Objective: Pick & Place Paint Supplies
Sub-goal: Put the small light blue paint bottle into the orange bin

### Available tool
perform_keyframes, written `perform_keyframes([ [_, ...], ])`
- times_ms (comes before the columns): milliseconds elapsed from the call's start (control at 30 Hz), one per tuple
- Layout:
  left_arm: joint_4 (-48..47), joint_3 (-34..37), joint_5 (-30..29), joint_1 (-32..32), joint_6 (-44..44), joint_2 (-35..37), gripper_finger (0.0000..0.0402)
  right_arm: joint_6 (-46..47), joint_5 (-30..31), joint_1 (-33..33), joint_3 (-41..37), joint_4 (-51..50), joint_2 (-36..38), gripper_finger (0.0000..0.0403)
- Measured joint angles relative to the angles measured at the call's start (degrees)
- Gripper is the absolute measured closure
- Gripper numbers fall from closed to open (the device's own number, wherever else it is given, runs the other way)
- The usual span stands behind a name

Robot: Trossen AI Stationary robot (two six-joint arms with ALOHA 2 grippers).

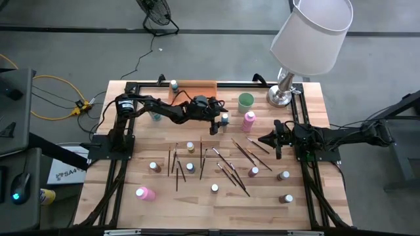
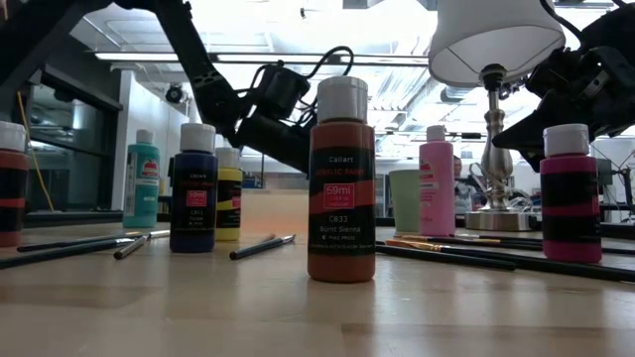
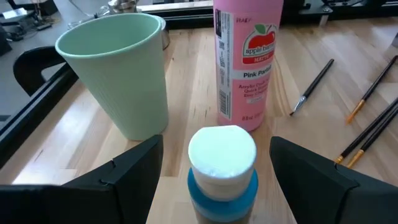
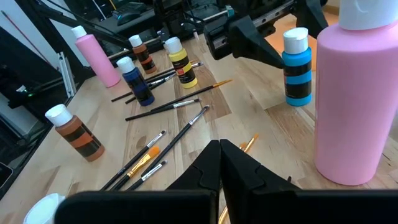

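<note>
Bright ceiling strip lights (image 2: 248,58) blow out the low view's background and glare off the soft, blurred near table (image 2: 198,317), leaving the arms in silhouette.

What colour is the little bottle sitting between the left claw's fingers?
Blue, with a white cap: the small paint bottle shows best in the left wrist view.

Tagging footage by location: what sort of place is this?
Probably a robotics lab or workshop: a wooden table with framed-in arms, strip ceiling lights, and bare concrete floor with a yellow cable.
</note>
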State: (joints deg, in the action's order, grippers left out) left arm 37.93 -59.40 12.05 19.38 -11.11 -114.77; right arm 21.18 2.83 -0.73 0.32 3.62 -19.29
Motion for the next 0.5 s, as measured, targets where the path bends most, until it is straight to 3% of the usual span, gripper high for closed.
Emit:
perform_keyframes([
  [233, 1.4, 0.0, -0.2, 0.0, 0.0, 0.1, 0.0126, 0.0, 0.0, 0.0, 0.0, 0.0, 0.0, 0.0401],
  [500, -0.4, 0.0, -0.1, 0.1, 0.5, 0.1, 0.0216, 0.0, 0.0, 0.0, 0.0, 0.0, 0.0, 0.0401],
])
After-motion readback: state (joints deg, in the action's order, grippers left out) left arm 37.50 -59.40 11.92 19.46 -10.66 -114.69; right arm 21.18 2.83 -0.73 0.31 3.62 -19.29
